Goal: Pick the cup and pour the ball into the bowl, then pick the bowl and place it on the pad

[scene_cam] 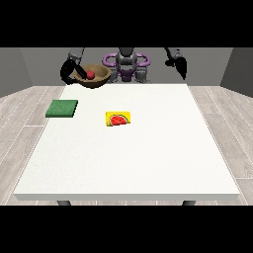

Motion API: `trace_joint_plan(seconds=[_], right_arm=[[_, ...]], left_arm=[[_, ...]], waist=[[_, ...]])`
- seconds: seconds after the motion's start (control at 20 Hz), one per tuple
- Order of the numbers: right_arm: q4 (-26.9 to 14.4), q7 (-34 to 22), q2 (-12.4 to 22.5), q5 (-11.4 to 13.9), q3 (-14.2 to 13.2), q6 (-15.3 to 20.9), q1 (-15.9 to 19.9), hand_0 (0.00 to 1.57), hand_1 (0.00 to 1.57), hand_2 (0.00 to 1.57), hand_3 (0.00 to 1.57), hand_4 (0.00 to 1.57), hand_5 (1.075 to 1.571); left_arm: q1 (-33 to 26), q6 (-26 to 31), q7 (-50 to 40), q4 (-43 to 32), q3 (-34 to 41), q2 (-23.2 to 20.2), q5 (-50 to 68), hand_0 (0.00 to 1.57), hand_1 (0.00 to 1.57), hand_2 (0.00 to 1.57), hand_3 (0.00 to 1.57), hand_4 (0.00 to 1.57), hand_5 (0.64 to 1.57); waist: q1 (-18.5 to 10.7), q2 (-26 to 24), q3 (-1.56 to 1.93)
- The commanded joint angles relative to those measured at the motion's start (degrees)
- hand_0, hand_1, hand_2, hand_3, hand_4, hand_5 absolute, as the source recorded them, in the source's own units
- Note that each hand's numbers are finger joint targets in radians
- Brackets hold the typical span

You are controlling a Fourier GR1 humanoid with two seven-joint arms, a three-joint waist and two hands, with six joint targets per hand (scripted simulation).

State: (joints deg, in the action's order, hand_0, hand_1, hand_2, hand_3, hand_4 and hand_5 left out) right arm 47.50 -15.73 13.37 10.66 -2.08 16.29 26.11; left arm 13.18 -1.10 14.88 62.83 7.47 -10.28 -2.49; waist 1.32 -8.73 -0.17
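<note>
One hand, at the view's left (68,72), has its fingers curled on the rim of the wooden bowl (94,76), held up near eleven o'clock with the red ball (91,74) inside. The green pad (62,108) lies below it, towards nine. If the bowl tilts on the way down, I'd expect the ball to roll out. The hand at the view's right (181,65) hangs idle; I cannot tell its fingers.

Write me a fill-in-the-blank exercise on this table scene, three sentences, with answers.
1. The red ball lies inside the brown ____.
2. The hand at the view's left holds the bowl ____ the table, not resting on it.
3. The green pad lies to the view's ____ of the watermelon card.

Answers: bowl; above; left
</note>
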Motion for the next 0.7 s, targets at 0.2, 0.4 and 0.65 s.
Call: trace_joint_plan(seconds=[0.2, 0.4, 0.65], right_arm=[[3.4, -5.5, 6.6, -3.8, -7.0, -3.0, 7.5, 1.57, 1.57, 1.57, 0.77, 0.79, 1.570], [-1.9, 8.2, 15.4, -5.9, -12.7, -7.1, 2.6, 1.57, 1.57, 1.57, 0.47, 0.83, 1.570], [-3.6, 11.2, 19.1, -8.4, -16.6, -9.1, 1.5, 1.57, 1.57, 1.57, 0.00, 0.88, 1.571]], left_arm=[[1.6, 0.9, 5.5, 0.7, 0.4, 0.6, 0.8, 0.00, 0.00, 0.00, 0.00, 1.03, 1.430], [4.8, 6.2, 3.8, 5.5, 2.9, -3.7, 5.0, 0.00, 0.00, 0.00, 0.00, 1.22, 1.481], [6.1, 13.0, 3.8, 3.9, 12.6, -14.4, 12.2, 0.00, 0.00, 0.00, 0.00, 1.32, 1.562]], waist=[[-2.7, 8.7, 0.16], [-6.2, 14.4, 0.23], [-7.9, 16.4, 0.20]])
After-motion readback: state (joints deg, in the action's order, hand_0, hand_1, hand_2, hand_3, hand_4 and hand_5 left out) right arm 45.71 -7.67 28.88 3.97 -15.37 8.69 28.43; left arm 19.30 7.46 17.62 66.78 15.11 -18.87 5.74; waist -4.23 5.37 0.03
